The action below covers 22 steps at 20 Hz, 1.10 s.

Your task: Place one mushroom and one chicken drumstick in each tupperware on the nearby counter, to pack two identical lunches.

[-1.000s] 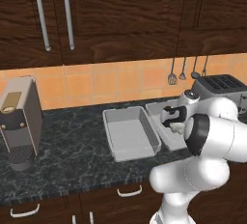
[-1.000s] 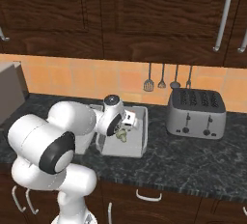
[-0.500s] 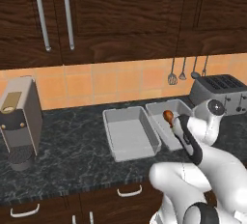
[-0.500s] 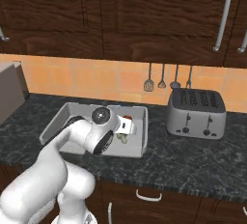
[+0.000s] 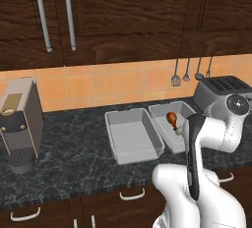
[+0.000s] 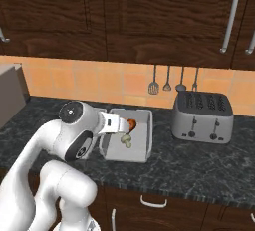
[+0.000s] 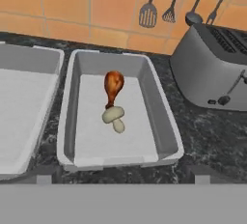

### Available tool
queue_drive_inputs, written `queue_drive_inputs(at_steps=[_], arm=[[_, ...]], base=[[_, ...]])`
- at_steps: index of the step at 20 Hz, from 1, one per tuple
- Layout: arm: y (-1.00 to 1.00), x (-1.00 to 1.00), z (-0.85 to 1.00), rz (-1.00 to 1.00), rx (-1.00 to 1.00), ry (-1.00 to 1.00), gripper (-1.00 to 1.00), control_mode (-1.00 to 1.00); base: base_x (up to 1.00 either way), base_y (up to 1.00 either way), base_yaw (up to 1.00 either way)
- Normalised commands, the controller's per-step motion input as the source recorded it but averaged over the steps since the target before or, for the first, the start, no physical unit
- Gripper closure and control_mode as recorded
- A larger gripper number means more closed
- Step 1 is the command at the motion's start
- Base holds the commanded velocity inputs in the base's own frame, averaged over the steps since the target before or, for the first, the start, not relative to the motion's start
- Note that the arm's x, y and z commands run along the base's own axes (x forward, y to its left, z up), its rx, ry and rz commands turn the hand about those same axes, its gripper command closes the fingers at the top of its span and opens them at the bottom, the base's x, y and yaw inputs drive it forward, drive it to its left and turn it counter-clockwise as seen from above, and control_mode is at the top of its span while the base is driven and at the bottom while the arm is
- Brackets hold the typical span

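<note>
- Grey tubs sit side by side on the counter [image 5: 74, 148] in the left base view: the left tub [image 5: 132, 136] lies bare, and the right tub [image 5: 172, 124], nearer the toaster [image 5: 221, 92], shows a drumstick [image 5: 172, 119]. The arm hides that tub's front half, and I cannot tell how the jaws stand here.
- Right base view: drumstick [image 6: 131, 124] and mushroom [image 6: 126, 140] lie in the tub [image 6: 144, 140] next to the toaster [image 6: 201, 117], just past the arm's wrist; the other tub is hidden behind the arm.
- Hand view: the drumstick [image 7: 113, 87] lies lengthwise, thick end toward the wall, bone end touching the mushroom [image 7: 114, 117]. The fingertips show far apart at the bottom corners, so the jaws look spread wide and empty. The filled tub [image 7: 159, 107] lies straight ahead; the bare tub [image 7: 29, 63], farther from the toaster [image 7: 212, 68], waits, so the next pair probably goes there.
</note>
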Motion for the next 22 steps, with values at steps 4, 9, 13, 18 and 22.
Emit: queue_drive_inputs(at_steps=[4, 9, 13, 18, 22], arm=[[0.50, -0.93, 0.29, 0.06, -0.21, -0.07, -1.00, -1.00], [0.19, -0.40, -0.18, 0.04, -0.04, -0.01, -1.00, 1.00], [0.00, 0.00, 0.00, 0.00, 0.00, 0.00, -1.00, 1.00], [0.00, 0.00, 0.00, 0.00, 0.00, 0.00, -1.00, 1.00], [0.00, 0.00, 0.00, 0.00, 0.00, 0.00, -1.00, 1.00]], base=[[0.00, 0.00, 0.00], [-0.60, 0.09, 0.07], [-1.00, -0.37, -0.06], [-0.86, -0.99, -0.28], [-0.39, -1.00, -0.40]])
